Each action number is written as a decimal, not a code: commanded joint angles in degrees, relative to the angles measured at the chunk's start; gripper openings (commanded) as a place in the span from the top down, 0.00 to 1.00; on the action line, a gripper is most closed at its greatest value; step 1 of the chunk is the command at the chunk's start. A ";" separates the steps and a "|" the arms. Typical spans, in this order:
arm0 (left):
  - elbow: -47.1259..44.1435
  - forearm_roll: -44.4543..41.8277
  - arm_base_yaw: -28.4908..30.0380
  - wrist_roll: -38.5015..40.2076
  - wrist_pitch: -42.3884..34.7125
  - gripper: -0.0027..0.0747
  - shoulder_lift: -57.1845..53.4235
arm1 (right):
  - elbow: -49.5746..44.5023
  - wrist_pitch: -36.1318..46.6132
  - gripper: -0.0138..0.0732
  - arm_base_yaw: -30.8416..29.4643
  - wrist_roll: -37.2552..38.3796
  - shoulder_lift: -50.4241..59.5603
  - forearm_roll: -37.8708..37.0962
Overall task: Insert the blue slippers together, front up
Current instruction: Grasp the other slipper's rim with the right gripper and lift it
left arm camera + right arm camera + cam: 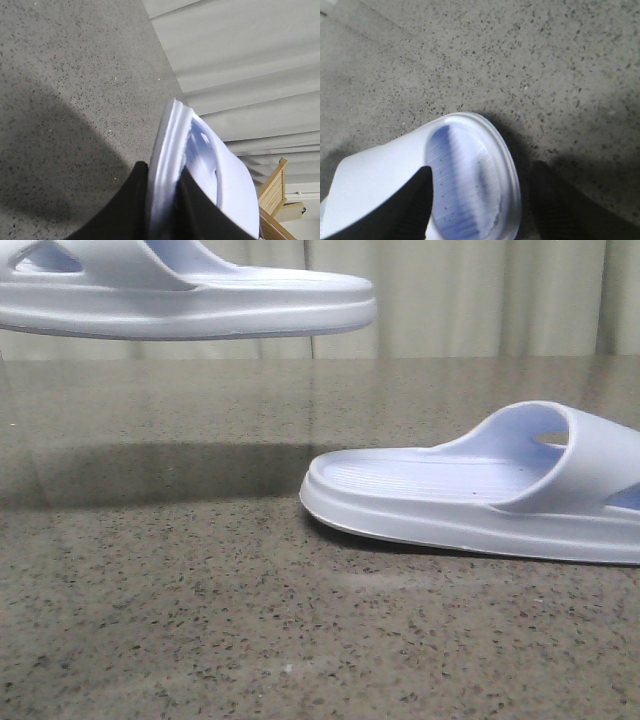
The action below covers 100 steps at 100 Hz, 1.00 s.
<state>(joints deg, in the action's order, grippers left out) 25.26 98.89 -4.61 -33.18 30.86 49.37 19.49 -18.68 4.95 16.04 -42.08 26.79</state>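
One pale blue slipper (pixel 200 300) hangs level in the air at the upper left of the front view, casting a shadow on the table. My left gripper (pixel 164 167) is shut on it, its black fingers (pixel 127 205) pinching the thick sole (pixel 172 145) edge-on. The other blue slipper (pixel 470 495) lies sole-down on the table at the right, its strap toward the right edge. My right gripper (pixel 484 167) is open and straddles this slipper's (pixel 470 165) side rim: one finger over the ribbed footbed, the other outside it. Neither gripper shows in the front view.
The speckled grey stone tabletop (pixel 200 620) stretches to the front and left under the raised slipper. A pale pleated curtain (pixel 470 300) hangs behind the table. Some wooden furniture (pixel 275 192) stands beyond the table's edge.
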 commanded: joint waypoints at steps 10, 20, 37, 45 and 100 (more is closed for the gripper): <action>1.60 2.20 -0.27 0.54 2.54 0.93 -0.27 | 1.89 4.04 0.43 -0.22 0.18 -2.58 1.42; 1.60 2.20 -0.27 0.54 2.54 0.93 -0.27 | 1.89 4.04 0.43 -0.22 0.18 -4.24 1.50; 1.60 2.20 -0.27 0.54 2.54 0.93 -0.27 | 1.89 4.04 0.43 -0.22 0.18 -7.00 3.34; 1.60 2.20 -0.27 0.54 2.54 0.93 -0.27 | 1.89 4.04 0.43 -0.22 0.18 -8.14 4.05; 1.60 2.20 -0.27 0.54 2.54 0.93 -0.27 | 1.89 2.89 0.63 -0.22 0.18 -10.28 5.11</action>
<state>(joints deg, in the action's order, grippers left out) 25.26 98.79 -4.61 -33.09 30.86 49.37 20.60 -14.76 4.95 16.04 -51.93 31.81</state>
